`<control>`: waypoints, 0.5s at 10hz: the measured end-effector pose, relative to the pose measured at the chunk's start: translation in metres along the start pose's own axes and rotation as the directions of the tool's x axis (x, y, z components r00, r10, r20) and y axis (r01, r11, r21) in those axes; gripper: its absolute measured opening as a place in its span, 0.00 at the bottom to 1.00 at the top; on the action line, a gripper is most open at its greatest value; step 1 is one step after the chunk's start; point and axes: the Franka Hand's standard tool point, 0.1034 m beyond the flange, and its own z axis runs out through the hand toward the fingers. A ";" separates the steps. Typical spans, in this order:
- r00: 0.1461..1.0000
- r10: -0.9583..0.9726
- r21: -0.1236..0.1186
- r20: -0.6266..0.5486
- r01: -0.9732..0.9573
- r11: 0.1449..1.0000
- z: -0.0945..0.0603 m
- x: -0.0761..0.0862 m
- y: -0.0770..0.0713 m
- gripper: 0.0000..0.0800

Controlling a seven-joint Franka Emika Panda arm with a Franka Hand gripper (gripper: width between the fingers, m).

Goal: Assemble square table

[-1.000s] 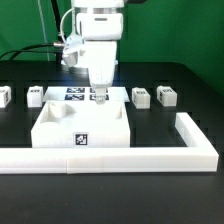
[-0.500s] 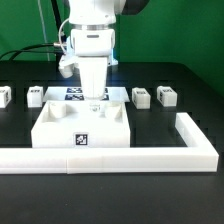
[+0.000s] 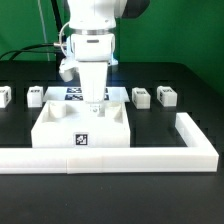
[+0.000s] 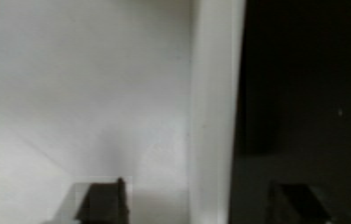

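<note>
Pincer (image 3: 94,103) check-in on the square table build. I'm hanging straight down over the tabletop (image 3: 55,135), that white tray-like piece sitting mid-table. Its near wall is right by the long L-shaped barrier (image 3: 120,156) (touching or just beside, can't say).

The bit that matters is its far rim (image 4: 216,110). In the wrist view that thin wall runs dead straight between my two fingers (image 4: 101,203), with white tray floor on one side and dark table on the other. So the thing I want isn't off to any side of me. It's directly under and between the tips, and its long run crosses the line my jaws close along. In the exterior view that rim goes left to right, and I'm roughly midway along it, a touch toward the exterior view's right.

Jaws are apart, with a gap showing on each side of the wall, so I wouldn't call it clamped on anything yet. My guess is the next move is just a squeeze, no sideways fiddling, provided I'm low enough.

Legs (image 3: 141,97) lie loose beyond the tabletop, a pair toward each side, with the marker board (image 3: 70,93) between them.
</note>
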 end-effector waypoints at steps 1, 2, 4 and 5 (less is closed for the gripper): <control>1.000 0.000 0.000 0.000 0.000 1.000 0.000 0.000 0.000 0.30; 1.000 0.000 0.000 0.000 0.000 1.000 0.000 0.000 0.000 0.30; 1.000 0.001 -0.002 0.000 -0.001 1.000 0.000 0.000 0.000 0.07; 1.000 0.000 -0.002 0.000 0.000 1.000 0.000 0.000 0.000 0.07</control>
